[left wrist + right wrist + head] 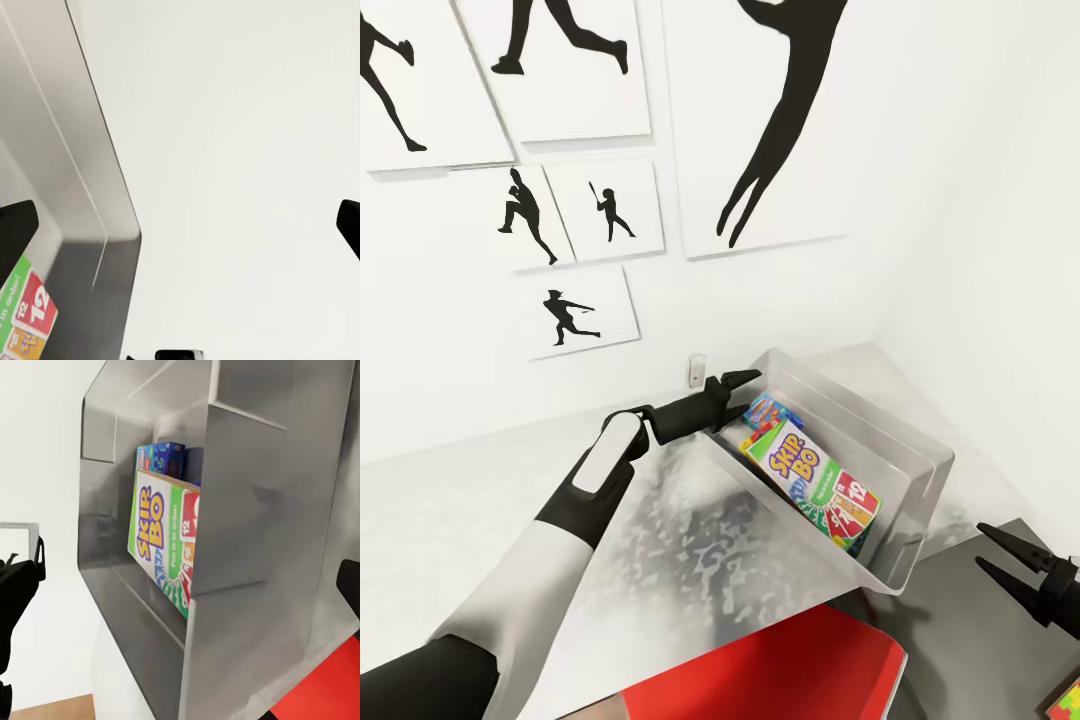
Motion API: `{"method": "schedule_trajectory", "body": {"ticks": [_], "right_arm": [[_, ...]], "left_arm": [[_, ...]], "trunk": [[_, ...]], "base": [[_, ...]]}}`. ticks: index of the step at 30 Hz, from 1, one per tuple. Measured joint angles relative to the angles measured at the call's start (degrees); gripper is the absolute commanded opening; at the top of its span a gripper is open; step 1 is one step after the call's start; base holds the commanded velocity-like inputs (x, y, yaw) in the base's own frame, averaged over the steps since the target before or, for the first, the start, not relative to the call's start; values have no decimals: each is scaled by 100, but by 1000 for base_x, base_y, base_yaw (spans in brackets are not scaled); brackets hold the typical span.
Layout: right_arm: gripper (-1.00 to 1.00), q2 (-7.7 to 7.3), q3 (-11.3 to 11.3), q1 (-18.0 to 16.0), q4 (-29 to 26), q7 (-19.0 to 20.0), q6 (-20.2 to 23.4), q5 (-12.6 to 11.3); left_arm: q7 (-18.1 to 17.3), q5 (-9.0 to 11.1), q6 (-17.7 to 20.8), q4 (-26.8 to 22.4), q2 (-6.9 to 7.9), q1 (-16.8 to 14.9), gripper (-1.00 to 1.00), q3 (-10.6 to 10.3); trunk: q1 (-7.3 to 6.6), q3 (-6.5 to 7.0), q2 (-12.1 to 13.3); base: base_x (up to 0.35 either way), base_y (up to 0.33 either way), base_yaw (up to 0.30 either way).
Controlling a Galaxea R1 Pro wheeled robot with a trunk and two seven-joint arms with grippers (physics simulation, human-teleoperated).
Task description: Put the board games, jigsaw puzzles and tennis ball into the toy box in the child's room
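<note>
left claw (743, 383) spread at the bin (920, 455) rim, right claw (1015, 560) spread too: back off gently so the skip-bo box (815, 485) stays put.

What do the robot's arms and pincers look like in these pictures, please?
The left arm has a light grey shell over black joints, with a white oblong panel near the wrist. The left pincer is black with two tapering, pointed fingers. The right pincer is likewise black with slim pointed fingers. No cables or printed markings are visible.
</note>
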Motion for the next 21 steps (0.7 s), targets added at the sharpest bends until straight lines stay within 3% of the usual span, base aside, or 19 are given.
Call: {"method": "schedule_trajectory", "body": {"ticks": [9, 12, 17, 21], "right_arm": [[100, 0, 2, 0, 1, 5, 0, -3], [100, 0, 5, 0, -1, 5, 0, -3], [100, 0, -3, 0, -2, 23, 0, -3], [100, 0, -1, 0, -2, 30, 0, -3]], "left_arm": [[-8, 7, 216, -48, -36, 13, 100, -34], [-7, 10, 279, -233, -118, 127, 100, -103], [-3, 9, 357, -1060, -139, 297, 100, -597], [12, 9, 881, -1394, 11, 396, 100, -709]], "trunk": [[0, 0, 0], [0, 0, 0], [0, 0, -1], [0, 0, 0]], "base": [[0, 0, 0], [0, 0, 0], [0, 0, 0], [0, 0, 0]]}}
